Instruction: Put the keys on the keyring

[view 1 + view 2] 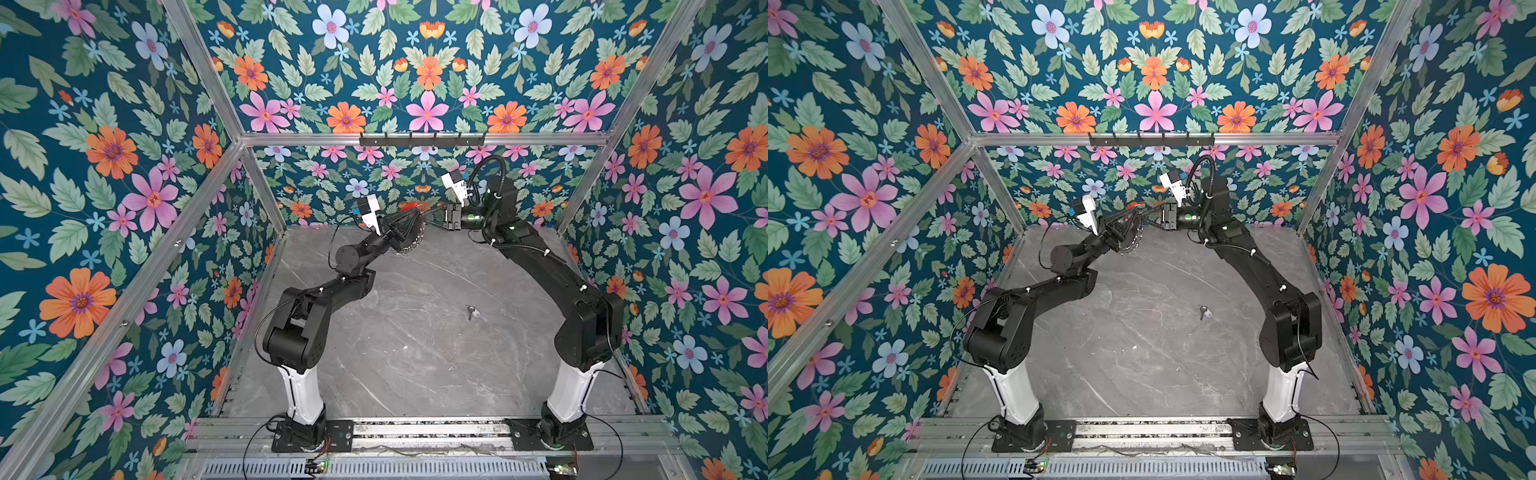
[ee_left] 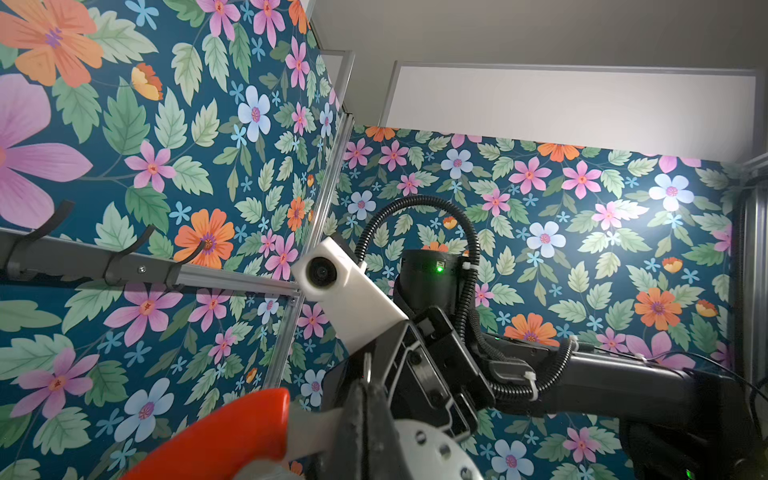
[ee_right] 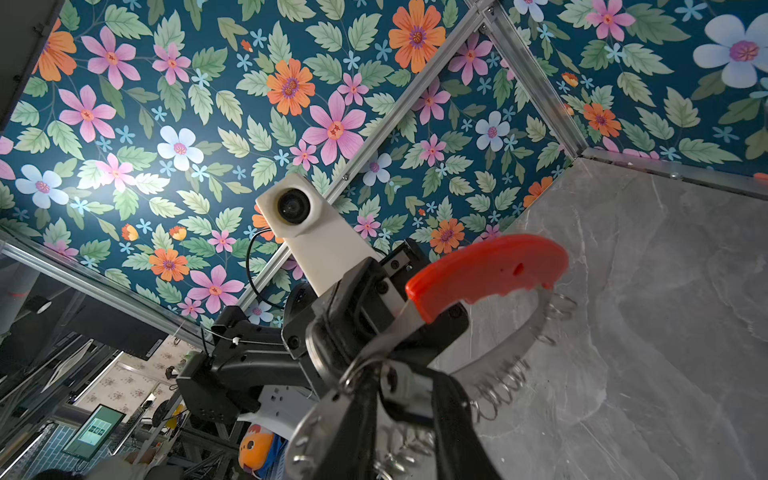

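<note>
Count: two black robot arms, two claws, one keyring, one key.

- Keyring [image 3: 486, 270]: large silver band loop with one red curved plastic section, carrying many small silver wire rings. It is held up off the grey marble-pattern desk [image 1: 415, 365] at the back, between the two arms. The rings bunch and overlap, so I can't count them.
- Left claw [image 1: 409, 224]: closed on the keyring's silver band just beside the red section. The left wrist view shows this close up, with the fingers [image 2: 365, 411] pinched together on the band.
- Right claw [image 1: 436, 215]: it meets the loop from the opposite side. In the right wrist view its two dark fingers [image 3: 455, 415] stand partly apart, with the band's silver end in the gap. I can't make out whether the pads touch the band.
- Key [image 1: 471, 311]: one small silver key with a dark head and a pale lavender oval tag. It lies flat on the desk, right of centre, well apart from both claws and from the loop. It appears in both top views [image 1: 1203, 311] and in neither wrist view.
- Dark hook rail [image 1: 422, 140] on the back frame: six hooks by my count.

Hidden or unclear:
- In both top views the left claw covers most of the loop, leaving only a sliver of red and a fringe of rings showing.
- The left wrist view cuts the red section off at the frame edge.
- The key's teeth are too small to read.
</note>
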`<state>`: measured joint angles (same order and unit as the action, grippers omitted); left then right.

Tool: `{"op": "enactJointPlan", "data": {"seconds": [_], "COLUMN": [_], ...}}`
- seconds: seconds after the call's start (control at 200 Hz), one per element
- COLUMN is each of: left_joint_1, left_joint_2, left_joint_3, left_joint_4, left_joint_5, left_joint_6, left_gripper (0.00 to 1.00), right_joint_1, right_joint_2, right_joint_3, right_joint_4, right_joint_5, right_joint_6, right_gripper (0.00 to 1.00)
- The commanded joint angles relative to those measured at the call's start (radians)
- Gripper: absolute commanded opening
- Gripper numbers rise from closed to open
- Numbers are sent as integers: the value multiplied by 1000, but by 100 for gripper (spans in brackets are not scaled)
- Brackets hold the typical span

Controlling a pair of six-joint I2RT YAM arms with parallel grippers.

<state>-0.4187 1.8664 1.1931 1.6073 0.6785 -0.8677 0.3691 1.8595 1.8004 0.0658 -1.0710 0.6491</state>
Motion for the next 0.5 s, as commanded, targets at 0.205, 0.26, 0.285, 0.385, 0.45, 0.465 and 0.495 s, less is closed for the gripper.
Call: {"op": "enactJointPlan", "data": {"seconds": [0.205,0.26,0.285,0.385,0.45,0.465,0.495], "left_joint_1": [1,1,1,1,1,1,1], "left_joint_2": [-16,-15,-13,-7,-4,-4,-3], "left_joint_3": [-9,-6,-4,6,14,16,17], "left_joint_4": [66,66,66,66,65,66,66], "left_joint_5": [22,26,28,36,42,42,45], "left_joint_6": [-7,-12,-16,-31,-40,-41,-45], "left_gripper": [0,0,0,0,0,0,0], "right_joint_1": [-36,-38,-38,-26,-15,-13,-5], "right_joint_2": [-103,-114,-118,-125,-124,-124,-119], "right_joint_3": [-71,-83,-86,-101,-97,-95,-85], "right_joint_4": [-64,-73,-73,-71,-91,-98,-113], "right_joint_5": [87,91,91,87,97,99,104], "right_joint_6": [-130,-151,-158,-181,-213,-220,-235], "right_gripper": [38,39,39,41,43,43,43]}}
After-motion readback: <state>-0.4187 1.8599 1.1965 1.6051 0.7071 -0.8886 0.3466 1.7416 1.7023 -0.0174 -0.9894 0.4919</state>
